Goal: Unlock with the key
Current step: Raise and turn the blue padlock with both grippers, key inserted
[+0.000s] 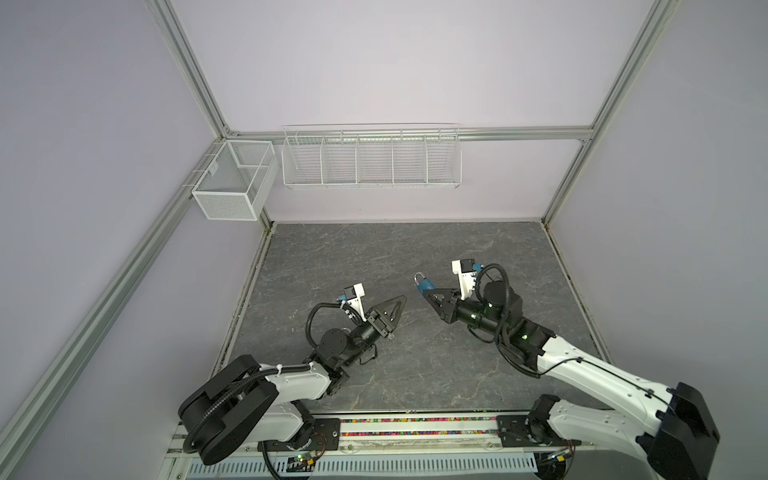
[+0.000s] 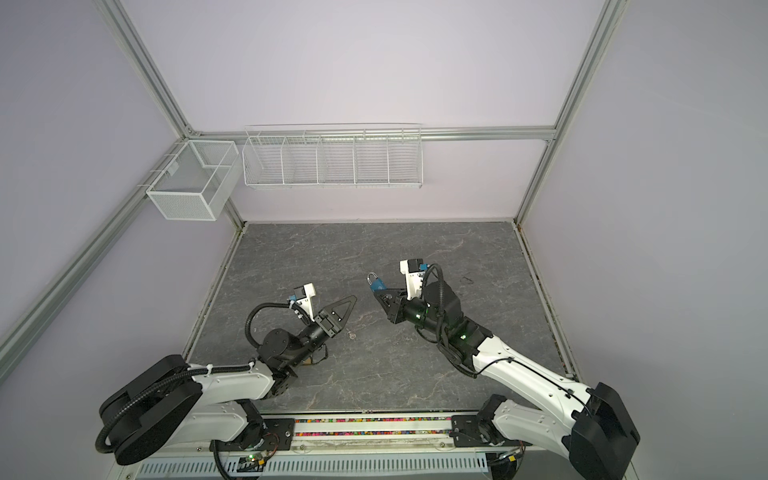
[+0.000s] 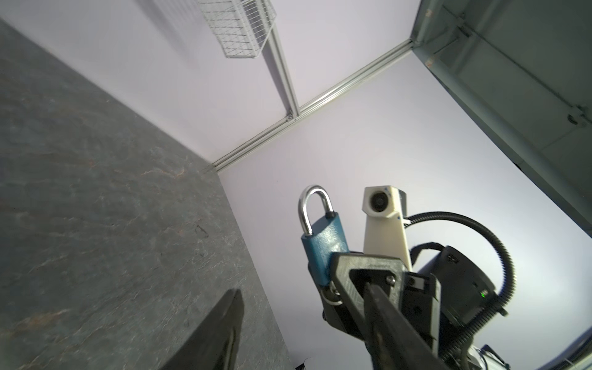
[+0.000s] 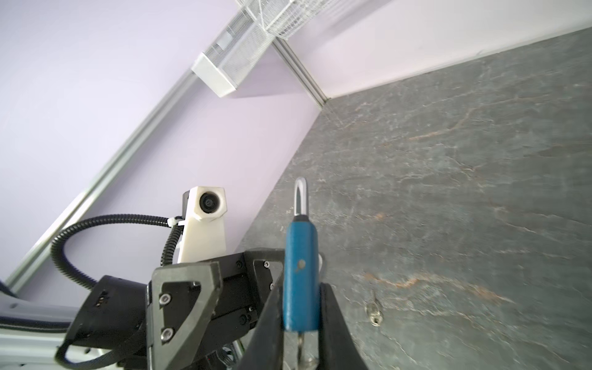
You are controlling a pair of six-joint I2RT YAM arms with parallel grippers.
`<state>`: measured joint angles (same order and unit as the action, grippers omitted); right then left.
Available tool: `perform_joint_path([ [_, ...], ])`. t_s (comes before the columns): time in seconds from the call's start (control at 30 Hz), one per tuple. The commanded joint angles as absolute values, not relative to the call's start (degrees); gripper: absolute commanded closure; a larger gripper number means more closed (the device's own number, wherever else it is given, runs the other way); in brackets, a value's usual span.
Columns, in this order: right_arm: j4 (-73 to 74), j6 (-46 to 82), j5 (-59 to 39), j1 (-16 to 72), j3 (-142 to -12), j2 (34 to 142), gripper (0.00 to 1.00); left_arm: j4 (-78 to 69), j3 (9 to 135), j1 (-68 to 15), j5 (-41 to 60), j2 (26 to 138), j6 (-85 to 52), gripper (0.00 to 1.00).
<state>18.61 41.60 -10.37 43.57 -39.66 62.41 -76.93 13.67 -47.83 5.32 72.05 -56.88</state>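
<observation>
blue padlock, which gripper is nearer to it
Right. The right gripper is clamped on the blue padlock; the left gripper stands open, apart from it.

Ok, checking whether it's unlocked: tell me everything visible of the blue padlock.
The blue padlock has a painted, metal-looking body and a silver shackle, one leg in a black collar. It is held clear of the table, shackle pointing away from the right pincer, which is shut on its lower body. A key on a ring sits in its underside. Whether the shackle has popped is unclear.
</observation>
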Motion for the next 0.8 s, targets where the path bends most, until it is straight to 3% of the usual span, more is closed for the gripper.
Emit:
perform_joint_path([
  [0.0,31.0,46.0,-16.8,43.1,-38.8,63.6,0.94,-78.7,16.1,-47.5,5.8,68.1,-48.9,0.43],
  [0.23,39.4,49.0,-21.3,43.1,-39.7,67.1,0.93,-75.6,18.9,-47.5,7.8,67.4,-47.7,0.49],
  [0.57,40.1,49.0,-22.6,43.3,-40.3,65.9,0.94,-78.0,19.1,-47.1,6.0,69.1,-48.8,0.57],
  [0.77,41.3,49.4,-23.7,44.0,-41.1,67.4,0.93,-79.6,22.6,-45.8,11.0,72.0,-51.4,0.59],
])
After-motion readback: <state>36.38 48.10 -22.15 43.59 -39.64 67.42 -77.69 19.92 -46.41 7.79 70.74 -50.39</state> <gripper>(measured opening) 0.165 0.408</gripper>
